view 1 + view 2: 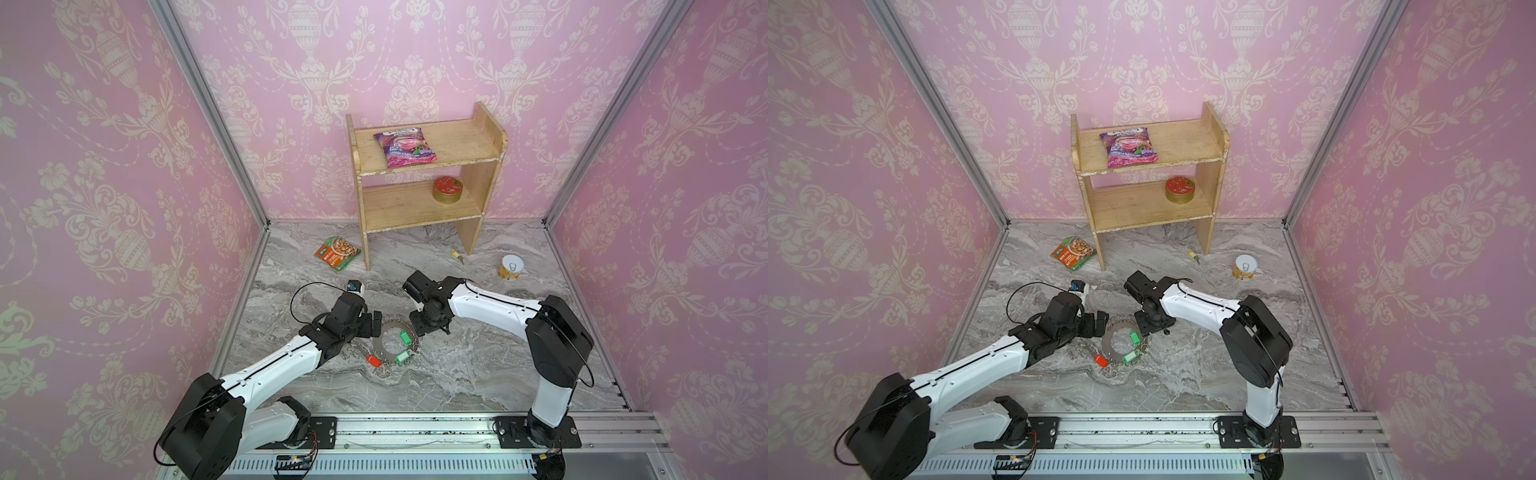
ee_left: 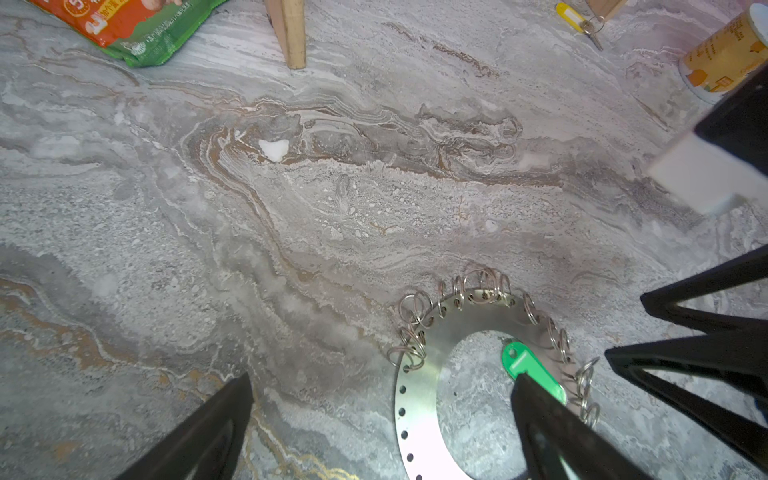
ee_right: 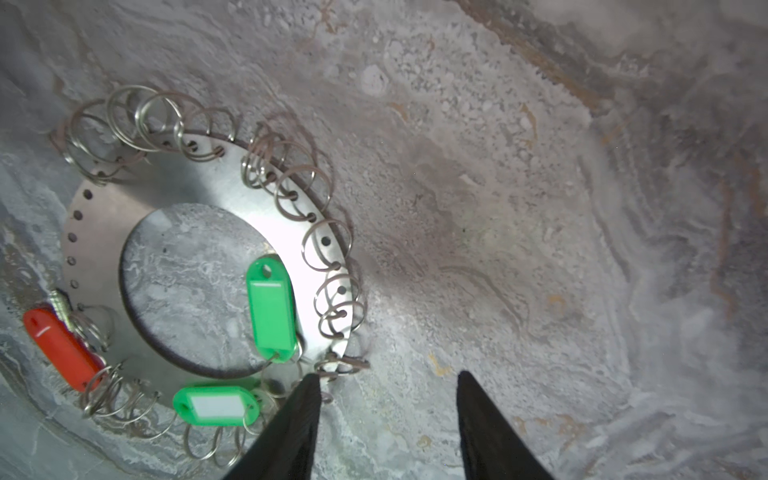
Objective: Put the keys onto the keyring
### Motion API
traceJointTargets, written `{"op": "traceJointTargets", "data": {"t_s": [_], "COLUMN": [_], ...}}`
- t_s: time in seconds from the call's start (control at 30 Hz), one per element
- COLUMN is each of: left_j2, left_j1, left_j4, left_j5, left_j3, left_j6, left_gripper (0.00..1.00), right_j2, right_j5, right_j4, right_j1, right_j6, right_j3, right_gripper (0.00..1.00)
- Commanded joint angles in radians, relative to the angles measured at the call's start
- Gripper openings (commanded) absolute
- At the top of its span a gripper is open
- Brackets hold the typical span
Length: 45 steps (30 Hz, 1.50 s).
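Note:
The keyring [image 1: 379,343] [image 1: 1106,343] lies flat on the marble table between both arms, wire loops round its rim. Two green-tagged keys [image 1: 403,336] [image 1: 402,356] and a red-orange one [image 1: 374,360] lie at its near and right rim. A yellow-tagged key [image 1: 456,256] lies far back by the shelf's leg. My left gripper [image 1: 374,324] [image 2: 382,376] stands wide open over the keyring's [image 2: 419,399] left edge. My right gripper [image 1: 426,328] [image 3: 388,375] points down beside the keyring's [image 3: 232,183] right rim, open over bare table, one fingertip by a rim loop.
A wooden shelf [image 1: 424,208] stands at the back with a pink packet [image 1: 405,147] on top and a gold tin [image 1: 446,190] below. A green-orange packet [image 1: 337,252] lies left of it, and a yellow can [image 1: 512,267] stands at the right.

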Motion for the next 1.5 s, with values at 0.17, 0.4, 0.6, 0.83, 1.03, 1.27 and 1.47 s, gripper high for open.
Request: {"op": "traceJointTargets", "data": {"t_s": [0.17, 0.4, 0.6, 0.83, 1.03, 1.27, 1.47], "left_j2": [-0.020, -0.022, -0.023, -0.032, -0.043, -0.055, -0.063], "left_j1": [-0.013, -0.013, -0.013, -0.014, -0.015, -0.014, -0.015], "left_j4": [-0.021, -0.021, -0.018, -0.021, -0.024, -0.030, -0.034], "left_j5": [-0.022, -0.023, -0.022, -0.026, -0.026, -0.031, -0.031], "left_j3": [0.023, 0.026, 0.023, 0.021, 0.020, 0.019, 0.022], "left_j6": [-0.022, -0.021, -0.020, -0.019, -0.018, -0.018, -0.016], "left_gripper": [0.99, 0.99, 0.99, 0.99, 0.99, 0.99, 0.99], "right_j2": [0.098, 0.136, 0.156, 0.164, 0.164, 0.149, 0.092], "right_j5": [0.030, 0.048, 0.071, 0.086, 0.106, 0.101, 0.102], "right_j4": [-0.028, -0.048, -0.056, -0.057, -0.054, -0.051, -0.023], "right_j1": [0.030, 0.051, 0.061, 0.064, 0.063, 0.063, 0.064], "right_j6": [-0.028, -0.023, -0.011, -0.002, 0.002, 0.012, 0.008], "right_j3": [0.090, 0.112, 0.108, 0.102, 0.091, 0.075, 0.042], "right_gripper": [0.49, 0.44, 0.35, 0.28, 0.22, 0.10, 0.00]}}
